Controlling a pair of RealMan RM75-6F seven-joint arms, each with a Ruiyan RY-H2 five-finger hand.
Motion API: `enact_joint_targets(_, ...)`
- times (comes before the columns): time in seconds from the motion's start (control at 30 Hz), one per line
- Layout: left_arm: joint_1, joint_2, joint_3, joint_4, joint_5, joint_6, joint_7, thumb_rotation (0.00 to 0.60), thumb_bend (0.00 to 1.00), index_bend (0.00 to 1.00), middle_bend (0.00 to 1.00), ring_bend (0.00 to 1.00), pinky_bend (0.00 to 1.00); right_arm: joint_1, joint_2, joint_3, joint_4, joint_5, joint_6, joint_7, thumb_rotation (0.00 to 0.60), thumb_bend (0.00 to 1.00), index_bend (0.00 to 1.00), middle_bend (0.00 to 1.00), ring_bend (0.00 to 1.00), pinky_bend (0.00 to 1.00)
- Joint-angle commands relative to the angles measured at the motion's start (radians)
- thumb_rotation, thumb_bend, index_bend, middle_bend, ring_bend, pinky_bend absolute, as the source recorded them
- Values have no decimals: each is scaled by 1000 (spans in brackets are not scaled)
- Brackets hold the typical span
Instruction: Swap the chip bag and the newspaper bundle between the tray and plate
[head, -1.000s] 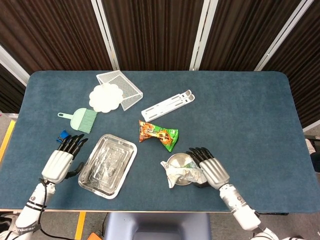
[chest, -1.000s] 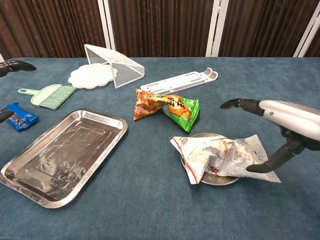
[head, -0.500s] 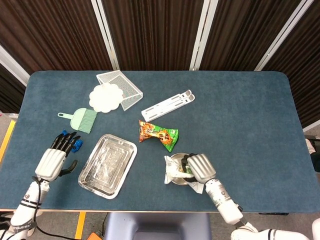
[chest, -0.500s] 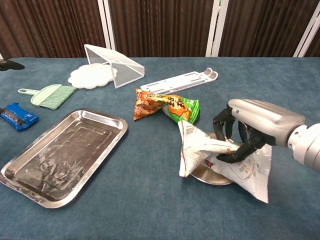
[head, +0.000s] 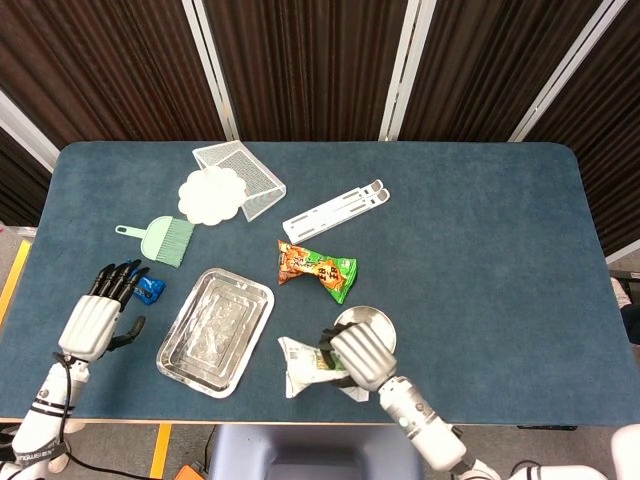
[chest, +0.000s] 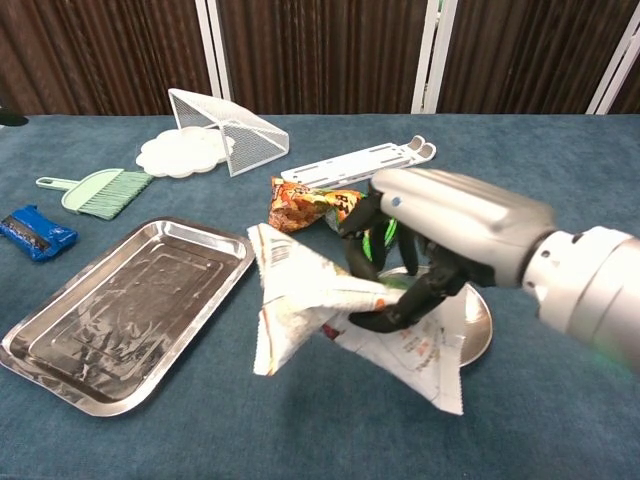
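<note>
My right hand (head: 358, 356) (chest: 440, 240) grips the crumpled newspaper bundle (head: 305, 367) (chest: 310, 310) and holds it in the air, left of the small round metal plate (head: 372, 323) (chest: 472, 322), which lies bare. The orange and green chip bag (head: 317, 268) (chest: 315, 210) lies on the table just behind the plate, between it and the steel tray (head: 216, 330) (chest: 122, 310). The tray holds nothing. My left hand (head: 96, 315) hovers at the table's left edge with its fingers spread, holding nothing.
A small blue packet (head: 150, 290) (chest: 36, 233) lies by my left hand. Behind the tray are a green dustpan brush (head: 163, 240) (chest: 100, 190), a white scalloped plate (head: 211, 195) (chest: 180, 152), a white mesh rack (head: 248, 175) (chest: 228, 128) and a white slotted stand (head: 335, 209) (chest: 360, 162).
My right hand closed on the newspaper bundle, lifted it off the plate and carried it left toward the tray. My left hand drew back to the left, off the blue packet.
</note>
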Motion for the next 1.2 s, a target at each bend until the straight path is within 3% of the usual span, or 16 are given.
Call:
enact_joint_targets(0.03,5,3,-1,2,-2,-5,-1,600,424,0,0,0,0,51,-102,8,51,91,-44,-71,600,360,799,621,579,681)
enact_joint_targets(0.07,6,4,-2,3,-3,-7,-2,600,424,0,0,0,0,58,-117,9,64,106,-52,-74,600,359,754,620,566,675)
enact_joint_targets(0.13,10,5,-4,7,-5,-10,-6,600,424,0,0,0,0,71,-135,8,83,131,-77,-52,600,359,554,560,472,593)
enact_joint_targets(0.23,13,6,-7,14,-5,-13,-14,600,423,0,0,0,0,80,-126,9,88,119,-85,-15,600,359,132,332,241,372)
enact_joint_targets(0.3,14,7,-9,19,-4,-16,-18,600,424,0,0,0,0,80,-92,3,71,110,-88,4,600,348,15,223,135,279)
enact_joint_targets(0.4,17,9,-11,23,-4,-21,-26,600,423,0,0,0,0,83,18,-20,7,122,-116,-2,600,300,0,27,5,122)
enact_joint_targets(0.5,26,14,-11,32,-2,-15,-35,600,424,0,0,0,0,45,152,-35,-65,56,-55,36,600,258,0,0,0,17)
enact_joint_targets(0.6,31,13,-12,48,-5,-18,-40,600,423,0,0,0,0,4,236,1,-70,31,14,168,600,255,0,0,0,5)
enact_joint_targets(0.7,31,7,-15,65,-5,-24,-44,600,423,0,0,0,0,42,271,85,-30,146,-36,249,600,255,0,0,0,5)
enact_joint_targets(0.83,34,-6,-17,77,-2,-26,-54,600,422,0,0,0,0,155,184,193,133,333,-97,225,600,255,0,0,0,5)
enact_joint_targets(0.93,35,-11,-18,88,6,-22,-45,600,421,0,0,0,0,241,89,235,258,422,-114,181,600,254,0,0,0,5)
enact_joint_targets(1.2,23,-17,-32,104,-5,-51,-42,600,424,0,0,0,0,459,-151,279,599,622,-205,60,600,255,0,0,0,5)
